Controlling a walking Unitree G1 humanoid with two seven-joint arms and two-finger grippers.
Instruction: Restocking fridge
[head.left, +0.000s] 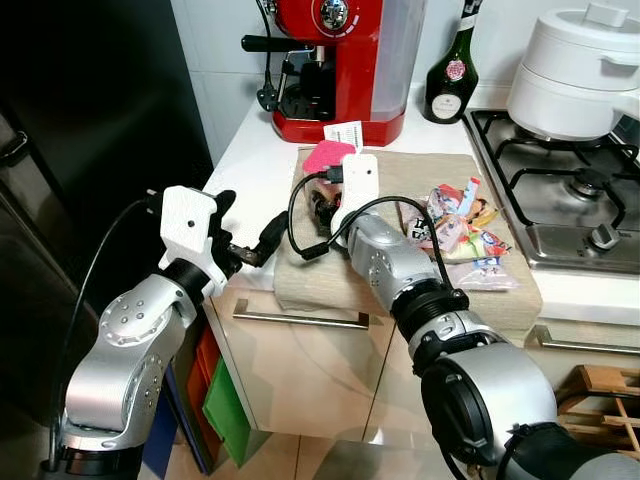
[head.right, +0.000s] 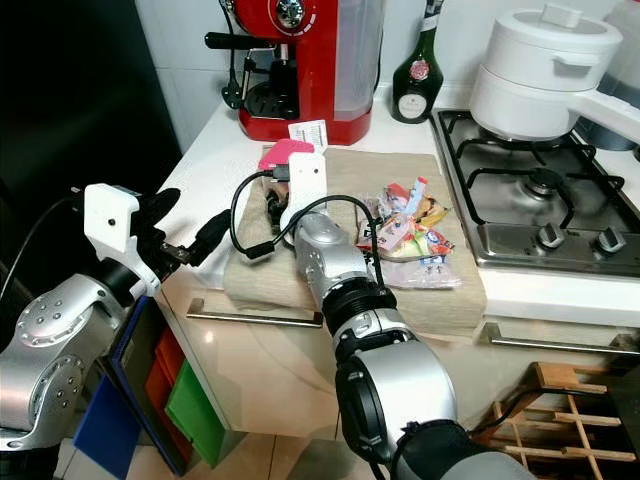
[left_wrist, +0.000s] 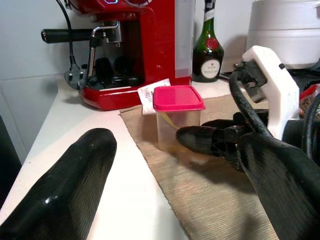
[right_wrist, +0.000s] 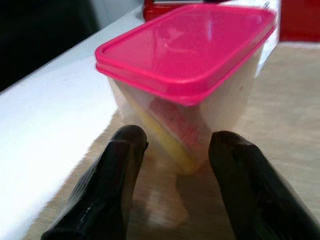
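Observation:
A clear container with a pink lid (right_wrist: 190, 75) holds yellow and red food. It stands on a beige mat (head.left: 420, 175) on the counter, in front of the red coffee machine. My right gripper (right_wrist: 177, 142) is open, its fingertips low at the container's base and just short of its near wall. In the left eye view the right gripper (head.left: 320, 205) reaches over the mat toward the container (head.left: 328, 157). My left gripper (head.left: 250, 222) is open, hovers at the counter's front left corner and holds nothing. It points toward the container (left_wrist: 178, 117).
A bag of colourful snacks (head.left: 460, 235) lies on the mat's right part. Behind stand a red coffee machine (head.left: 335, 60) and a green bottle (head.left: 452, 70). A white pot (head.left: 575, 70) sits on the gas hob (head.left: 560, 185). The black fridge (head.left: 90, 130) is at left.

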